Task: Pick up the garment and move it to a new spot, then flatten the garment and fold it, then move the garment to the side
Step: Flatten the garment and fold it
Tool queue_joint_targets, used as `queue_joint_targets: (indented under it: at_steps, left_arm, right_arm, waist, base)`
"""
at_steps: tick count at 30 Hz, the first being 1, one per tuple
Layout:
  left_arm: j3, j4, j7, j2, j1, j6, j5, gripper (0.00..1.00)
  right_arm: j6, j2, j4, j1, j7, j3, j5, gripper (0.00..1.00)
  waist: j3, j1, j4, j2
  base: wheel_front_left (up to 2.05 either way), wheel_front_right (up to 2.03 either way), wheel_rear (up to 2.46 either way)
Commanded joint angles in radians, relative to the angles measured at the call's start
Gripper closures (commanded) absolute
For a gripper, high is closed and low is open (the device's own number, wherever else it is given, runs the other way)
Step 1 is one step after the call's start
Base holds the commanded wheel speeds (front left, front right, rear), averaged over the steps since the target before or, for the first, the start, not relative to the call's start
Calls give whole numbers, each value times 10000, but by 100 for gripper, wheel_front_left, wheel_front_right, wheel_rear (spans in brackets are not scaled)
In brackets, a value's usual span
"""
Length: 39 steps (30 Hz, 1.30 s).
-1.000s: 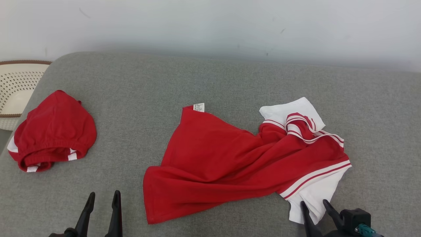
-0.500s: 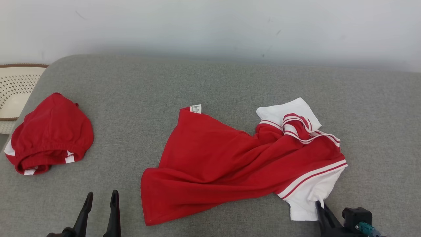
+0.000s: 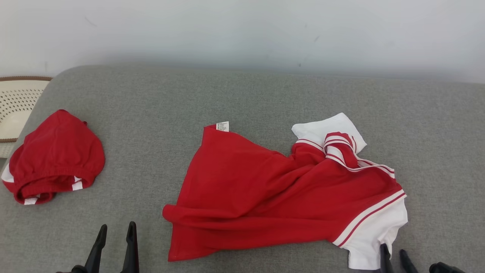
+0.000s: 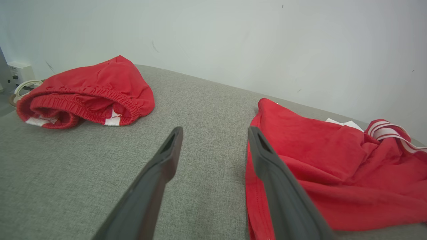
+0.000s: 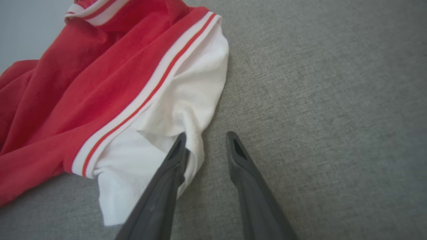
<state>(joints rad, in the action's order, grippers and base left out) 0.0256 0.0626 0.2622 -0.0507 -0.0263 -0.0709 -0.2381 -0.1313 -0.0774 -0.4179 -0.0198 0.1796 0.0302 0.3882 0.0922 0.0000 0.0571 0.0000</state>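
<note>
**On the grey cushion: garment spread out, both tools empty**

Centre-right of the cushion, the garment lies loose and creased. It is a red body with a white sleeve edged in red-and-white striped trim. A small white label shows at its far corner, and the near hem is folded over on itself.

My right tool sits at the near right corner of the garment with its jaws partly apart. One finger lies on the white sleeve with a ridge of cloth bunched against its inner face. The other finger is over bare cushion, clear of the cloth. Nothing is pinched.

My left tool has its jaws wide and holds nothing. It is low over bare cushion, just beside the garment's near-left hem.

Red shorts with an elastic waistband sit bunched at the far left edge, well apart from the garment. A perforated cream basket stands beyond them, off the cushion.
</note>
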Motion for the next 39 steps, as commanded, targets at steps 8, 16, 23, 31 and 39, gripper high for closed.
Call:
queue_joint_targets:
  at_steps: [8,16,23,31,39]
  left_arm:
    - [-2,0,39,1,-68,22,11,0]
    - [-41,40,39,1,-71,24,-56,0]
    - [-79,22,39,1,-79,48,-57,0]
    - [42,111,39,1,-103,-52,-15,0]
    - [9,153,39,1,-220,-59,-90,0]
  right_arm:
    - [7,-204,648,-167,465,338,-1186,0]
    - [7,-192,873,-265,84,340,-2274,0]
    - [7,-14,388,-580,-186,202,-3124,9]
    - [7,218,322,-757,407,-450,-2880,100]
    - [5,252,509,108,510,-980,-1827,0]
  waist:
    - [44,0,-143,0]
    - [14,0,-19,0]
    - [41,0,75,0]
    - [123,0,8,0]
    - [274,0,-299,0]
  base:
    - [0,0,0]
    - [0,0,0]
    - [0,0,0]
    - [0,0,0]
    - [0,0,0]
